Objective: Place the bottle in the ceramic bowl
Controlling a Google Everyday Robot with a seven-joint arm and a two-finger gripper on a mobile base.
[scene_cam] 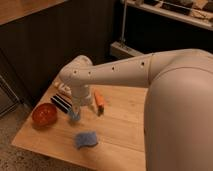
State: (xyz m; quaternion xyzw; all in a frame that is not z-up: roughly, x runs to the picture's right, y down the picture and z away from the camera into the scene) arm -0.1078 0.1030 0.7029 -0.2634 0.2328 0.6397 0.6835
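We note the bottle (61, 86) lying crosswise, just behind-left of the end effector (75, 111); its jaws are spread, not pressed together.

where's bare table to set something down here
Free: the table right of the orange-handled tool, and the front strip beside the blue cloth. Crowded: the left side, where ceramic bowl, black object, bottle and blue cup cluster, gripper just over the cup.

A cream bottle (62, 87) with a reddish label lies on its side near the desk's far edge, just behind the gripper (75, 110), whose parted jaws point down. The glossy orange-red ceramic bowl (44, 114) sits upright, near the jaws' left in view.
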